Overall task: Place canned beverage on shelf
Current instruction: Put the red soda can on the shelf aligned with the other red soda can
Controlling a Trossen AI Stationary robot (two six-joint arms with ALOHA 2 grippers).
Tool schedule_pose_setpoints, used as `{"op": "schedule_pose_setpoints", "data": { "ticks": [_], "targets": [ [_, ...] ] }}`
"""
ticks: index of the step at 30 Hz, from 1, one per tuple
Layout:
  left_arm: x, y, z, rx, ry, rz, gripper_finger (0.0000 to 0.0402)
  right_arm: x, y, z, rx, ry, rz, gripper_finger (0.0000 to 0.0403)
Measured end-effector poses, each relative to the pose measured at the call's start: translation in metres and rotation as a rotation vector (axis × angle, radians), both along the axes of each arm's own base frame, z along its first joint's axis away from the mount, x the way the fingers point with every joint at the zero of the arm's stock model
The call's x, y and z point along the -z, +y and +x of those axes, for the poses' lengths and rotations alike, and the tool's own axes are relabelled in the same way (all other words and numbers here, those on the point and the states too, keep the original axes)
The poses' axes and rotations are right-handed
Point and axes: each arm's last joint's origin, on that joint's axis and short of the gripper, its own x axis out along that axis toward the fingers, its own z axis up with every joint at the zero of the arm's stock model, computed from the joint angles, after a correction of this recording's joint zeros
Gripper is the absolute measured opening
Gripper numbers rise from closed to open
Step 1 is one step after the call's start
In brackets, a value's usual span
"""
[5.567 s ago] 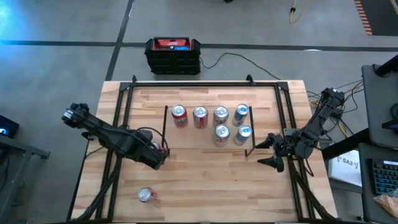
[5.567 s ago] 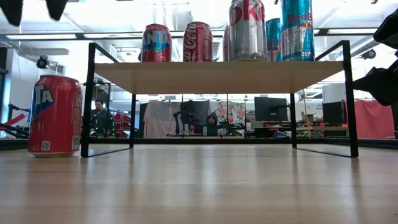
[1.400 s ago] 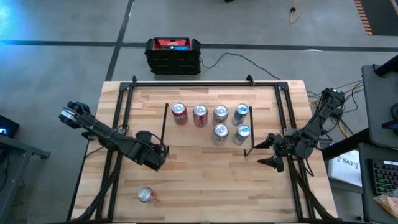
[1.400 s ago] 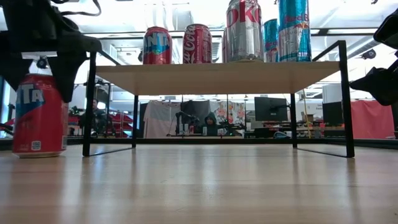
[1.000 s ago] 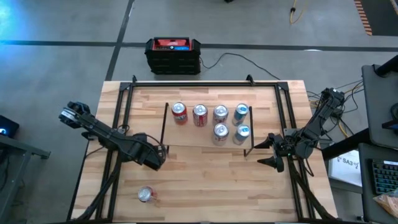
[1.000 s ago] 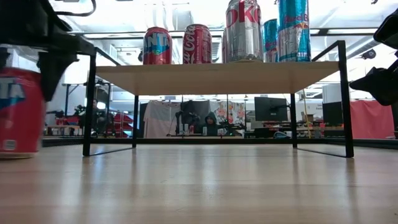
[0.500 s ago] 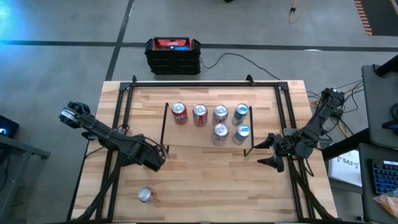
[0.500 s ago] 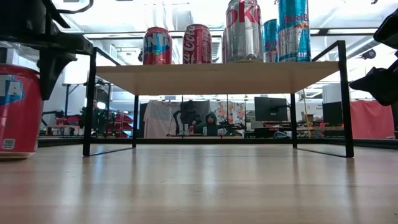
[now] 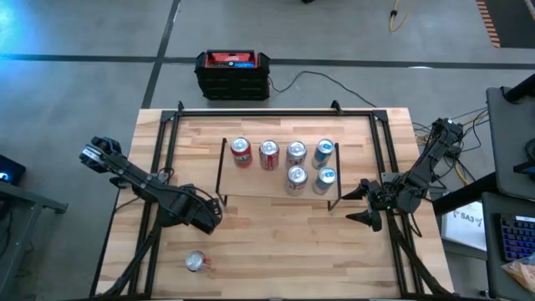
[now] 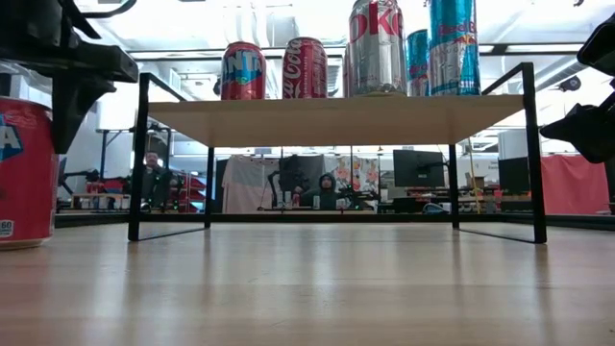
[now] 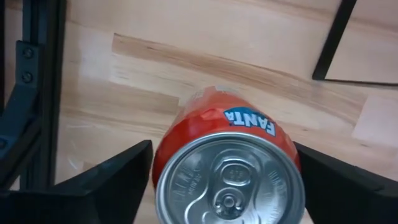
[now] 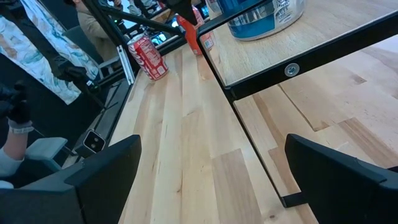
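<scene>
- Fanta can is what we see first: a red can standing upright on the tabletop, off the shelf, near the shelf's front left corner and toward the tabletop's front edge.
- We see the same can at the left edge of the low view, its base on the wood.
- Left pincer sits over this can; in the left wrist view its two dark fingers stand on either side of the can top, spread about as wide as the can, with no clear gap showing on either side, but we read it as open around the can and not pressing on it.
- From above, the left arm reaches in toward the shelf's front left corner, with its pincer just off that corner.
- Shelf stands in the middle of the tabletop, a light-wood board on thin black legs, and carries six upright cans: four in a back row, two in front toward its right end.
- Right pincer hangs beside the shelf's right end, its fingers wide apart and holding nothing.
- Beyond the shelf's back edge, off the tabletop, a black-and-red box sits on the floor.
- Under the shelf board, in the low view, we see people in the room behind.
</scene>
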Motion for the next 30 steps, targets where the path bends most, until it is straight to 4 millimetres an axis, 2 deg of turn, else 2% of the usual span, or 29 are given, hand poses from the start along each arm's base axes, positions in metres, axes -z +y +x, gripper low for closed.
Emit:
{"op": "schedule_pose_setpoints", "data": {
  "ticks": [6, 11, 16, 22, 30],
  "targets": [
    [0.0, -0.0005, -0.0006, 0.021, 0.006, -0.004, 0.0395, 0.0, 0.0, 0.0, 0.0, 0.0, 0.0, 0.0384],
    [0.0002, -0.0045, 0.0007, 0.068, -0.002, -0.052, 0.0392, 0.0, 0.0, 0.0, 0.0, 0.0, 0.0, 0.0384],
    [0.0, -0.0055, 0.0015, 0.297, -0.001, -0.062, 0.0399, 0.0, 0.0, 0.0, 0.0, 0.0, 0.0, 0.0384],
    [0.0, -0.0049, 0.002, 0.467, -0.004, -0.024, 0.0391, 0.0, 0.0, 0.0, 0.0, 0.0, 0.0, 0.0384],
    [0.0043, -0.0022, -0.0007, 0.546, 0.023, 0.014, 0.0389, 0.0, 0.0, 0.0, 0.0, 0.0, 0.0, 0.0384]
  ]
}}
